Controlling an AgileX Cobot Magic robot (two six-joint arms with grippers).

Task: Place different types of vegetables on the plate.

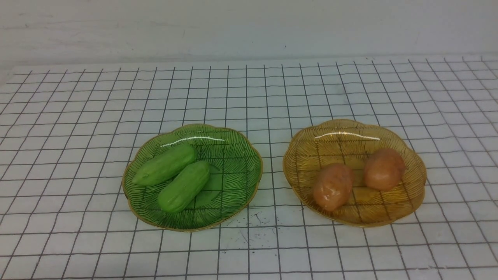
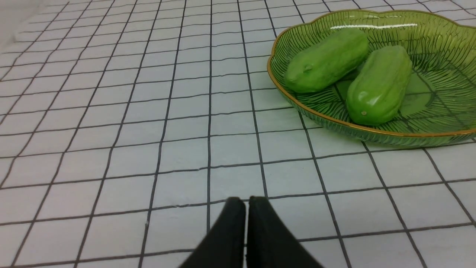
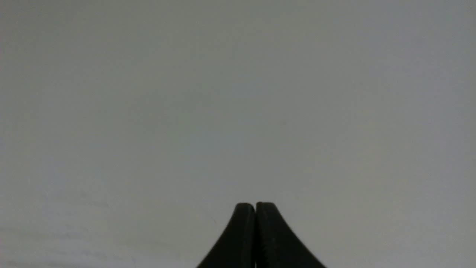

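Note:
Two green cucumber-shaped vegetables (image 1: 165, 165) (image 1: 184, 186) lie side by side in a green glass plate (image 1: 233, 175) on the left of the table. An amber glass plate (image 1: 338, 134) on the right holds two orange-brown potato-like vegetables (image 1: 333, 186) (image 1: 384, 168). Neither arm shows in the front view. My left gripper (image 2: 247, 199) is shut and empty, low over the gridded cloth, apart from the green plate (image 2: 438, 123) and its cucumbers (image 2: 327, 61) (image 2: 379, 85). My right gripper (image 3: 255, 204) is shut and empty, facing only a plain grey surface.
A white cloth with a black grid (image 1: 249, 89) covers the table up to a pale wall (image 1: 249, 27) at the back. Small dark specks (image 1: 253, 225) mark the cloth between the plates near the front.

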